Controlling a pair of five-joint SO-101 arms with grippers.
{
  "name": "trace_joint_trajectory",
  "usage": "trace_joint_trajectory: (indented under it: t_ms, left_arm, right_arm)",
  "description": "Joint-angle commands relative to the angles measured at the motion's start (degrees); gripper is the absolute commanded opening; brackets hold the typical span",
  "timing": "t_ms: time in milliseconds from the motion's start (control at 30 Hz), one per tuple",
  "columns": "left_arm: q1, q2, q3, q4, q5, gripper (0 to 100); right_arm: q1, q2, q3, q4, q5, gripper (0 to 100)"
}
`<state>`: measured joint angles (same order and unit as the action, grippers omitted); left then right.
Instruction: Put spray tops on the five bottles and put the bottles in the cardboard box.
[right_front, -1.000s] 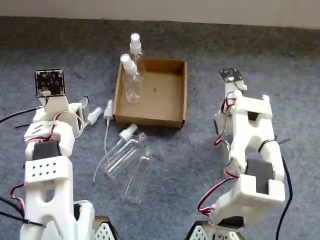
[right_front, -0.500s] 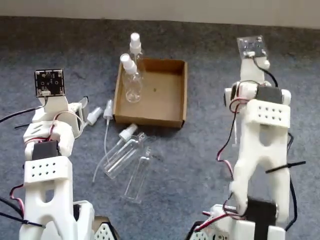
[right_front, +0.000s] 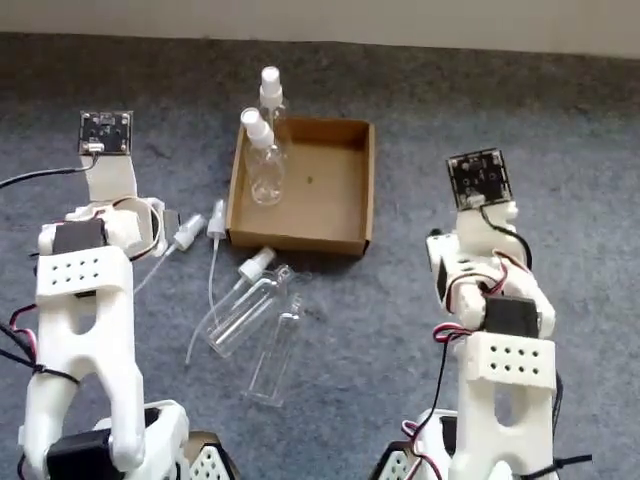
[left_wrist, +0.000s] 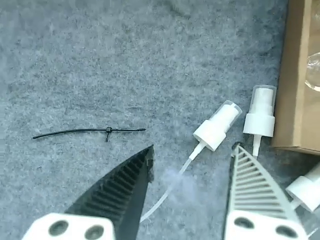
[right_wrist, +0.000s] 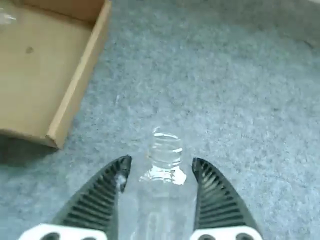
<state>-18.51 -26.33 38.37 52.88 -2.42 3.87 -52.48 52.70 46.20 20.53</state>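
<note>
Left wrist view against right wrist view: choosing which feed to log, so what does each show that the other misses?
Left only: a cable tie and two loose spray tops ahead of the open left tool. Right only: a topless bottle held in the right tool. Both: the box and grey carpet.

no legible text, labels, brands, numbers or signs on anything

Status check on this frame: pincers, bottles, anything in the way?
Left pincer open above loose spray tops. Right pincer shut on uncapped bottle, beside cardboard box. Black cable tie on carpet nearby.
</note>
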Motion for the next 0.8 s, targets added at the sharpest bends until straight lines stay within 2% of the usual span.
trace_joint_trajectory:
  t_ms: [0,200,367,533,767]
  left_arm:
    - [0.2,0.3,-1.0,-2.6,-0.4,23]
    - [0.4,-1.2,0.0,-3.5,-0.6,23]
    - [0.1,-0.7,-0.4,-3.5,-0.7,23]
    - [0.0,-0.5,-0.8,-3.5,-0.6,23]
    - [0.1,-0.4,-0.4,-3.7,-0.5,23]
  right_arm:
    - [4.4,1.9,-0.3,-2.9,1.3,3.6]
    - [6.9,19.4,-9.5,-2.2,6.7,0.4]
    - [7.2,36.7,-25.2,12.2,14.7,0.4]
    - [8.0,51.0,-41.6,16.9,14.6,0.4]
    - [8.7,61.8,-44.5,17.7,14.9,2.6]
